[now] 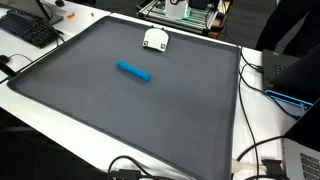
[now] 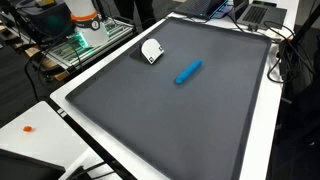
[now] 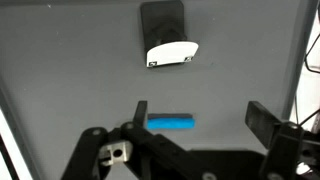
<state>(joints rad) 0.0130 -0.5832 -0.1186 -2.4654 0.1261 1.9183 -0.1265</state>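
Observation:
A blue bar-shaped object (image 3: pixel 171 123) lies flat on the dark grey mat (image 3: pixel 70 70). It shows in both exterior views (image 1: pixel 134 71) (image 2: pixel 188 71) near the mat's middle. In the wrist view my gripper (image 3: pixel 203 118) is open and empty, above the mat. The blue object lies below, just inside the left finger and apart from both fingers. A small white object on a dark base (image 3: pixel 172 52) sits on the mat beyond the blue one, and shows in both exterior views (image 1: pixel 155 40) (image 2: pixel 151 50). The gripper does not show in the exterior views.
The mat covers a white table (image 1: pixel 245 100). A keyboard (image 1: pixel 30 28) lies beside one edge, a laptop (image 1: pixel 290 75) and cables (image 1: pixel 262 160) beside another. A metal frame with equipment (image 2: pixel 85 35) stands past the mat's far side.

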